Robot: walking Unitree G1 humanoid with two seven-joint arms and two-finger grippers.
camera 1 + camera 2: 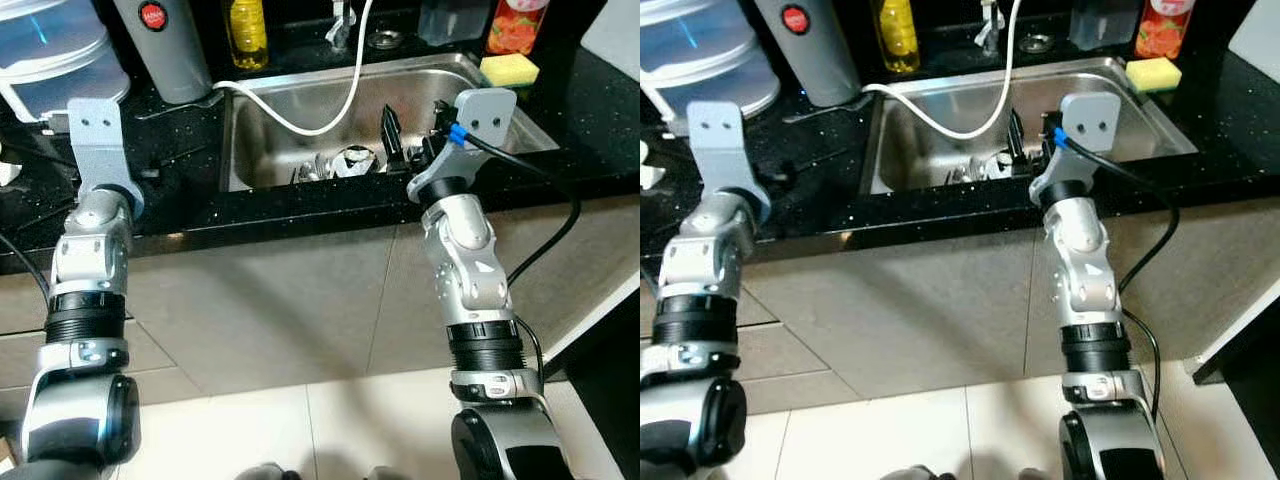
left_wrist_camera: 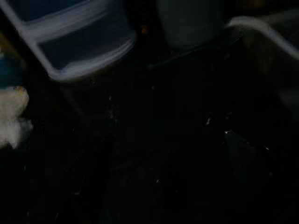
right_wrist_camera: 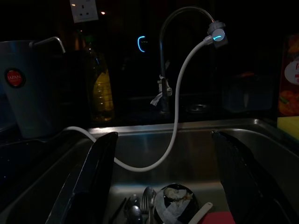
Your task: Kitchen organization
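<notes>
Right gripper (image 3: 163,186) — fingers spread, over sink (image 1: 300,130) holding spoons (image 3: 145,200). Left gripper over counter (image 1: 180,170) — finger state unclear.

Black speckled counter (image 1: 180,190); steel-grey sink (image 1: 300,130); yellow sponge (image 1: 509,69); white hose (image 1: 345,90); yellow bottle (image 1: 248,32); black fingers (image 1: 391,128).

So the sink (image 1: 500,105) is set into the countertop (image 1: 180,190), a bit right of centre. A bowl (image 3: 175,204) and some spoons (image 3: 140,207) lie at the bottom of it. The faucet (image 3: 175,28) stands behind the basin, and its hose (image 1: 330,100) droops down into the sink and out over the left rim. Left of the sink is a jug (image 1: 165,45), with a stacked container (image 1: 50,55) further left. An oil bottle (image 1: 248,32) stands behind the sink's left corner. A sponge (image 1: 509,69) sits at the back right corner. The right gripper (image 1: 408,140) hangs over the basin, and the left arm (image 1: 95,150) is over the counter on the left.
</notes>
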